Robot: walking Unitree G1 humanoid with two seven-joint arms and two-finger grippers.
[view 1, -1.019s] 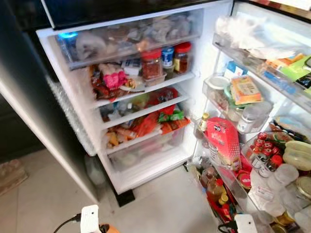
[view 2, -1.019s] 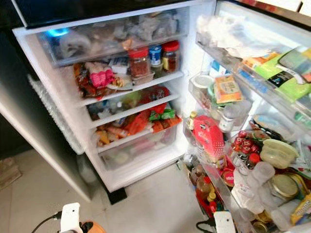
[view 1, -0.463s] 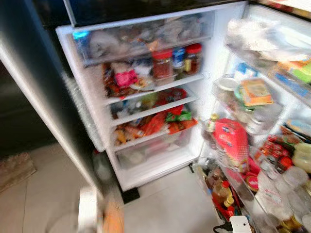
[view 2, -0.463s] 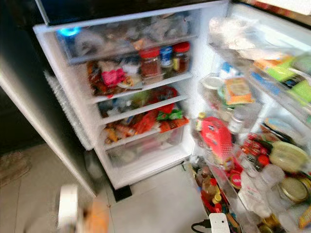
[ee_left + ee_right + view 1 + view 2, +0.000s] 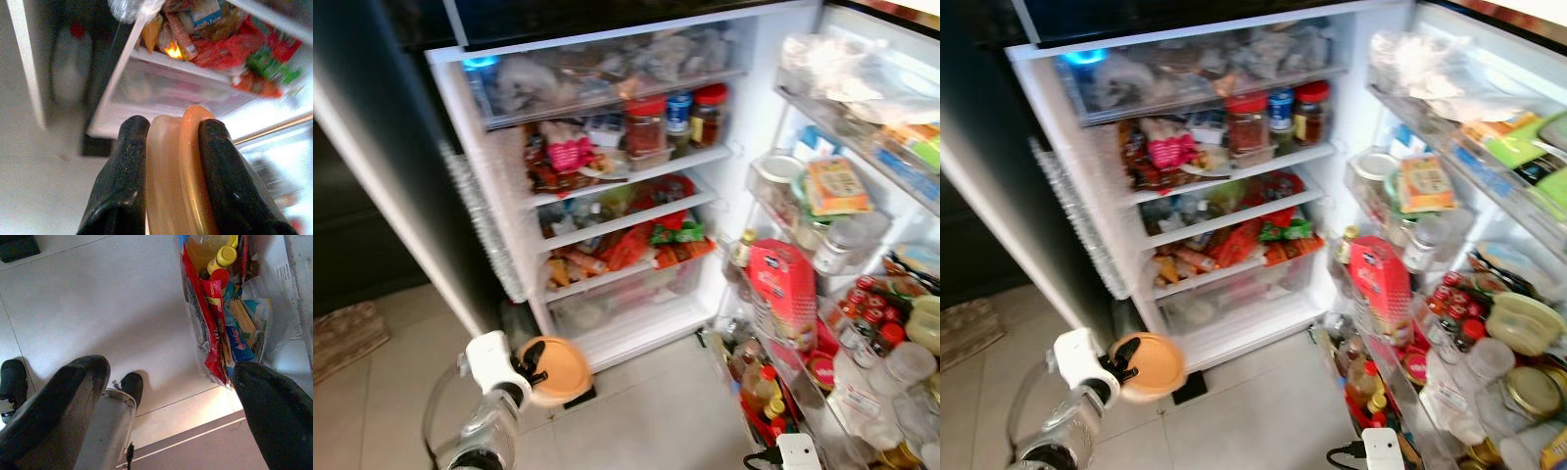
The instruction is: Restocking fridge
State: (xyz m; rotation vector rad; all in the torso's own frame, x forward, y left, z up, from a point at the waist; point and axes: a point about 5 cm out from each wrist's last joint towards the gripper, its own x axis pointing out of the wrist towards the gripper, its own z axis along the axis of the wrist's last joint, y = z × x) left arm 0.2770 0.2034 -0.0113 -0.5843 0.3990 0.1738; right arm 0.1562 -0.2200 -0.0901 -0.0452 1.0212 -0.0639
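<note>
I am holding the round orange plastic lidded container point(image 5: 556, 370) clamped edge-on in my left tool point(image 5: 168, 147), low before the open white fridge point(image 5: 607, 338), ready to shelve it. My right tool point(image 5: 171, 396) is hanging wide over the floor.

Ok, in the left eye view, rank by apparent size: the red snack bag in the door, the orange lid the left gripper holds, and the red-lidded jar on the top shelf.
1. Red snack bag, largest.
2. Orange lid in the left gripper, but it is nearer the camera, so unsure.
3. Red-lidded jar, smallest.
</note>
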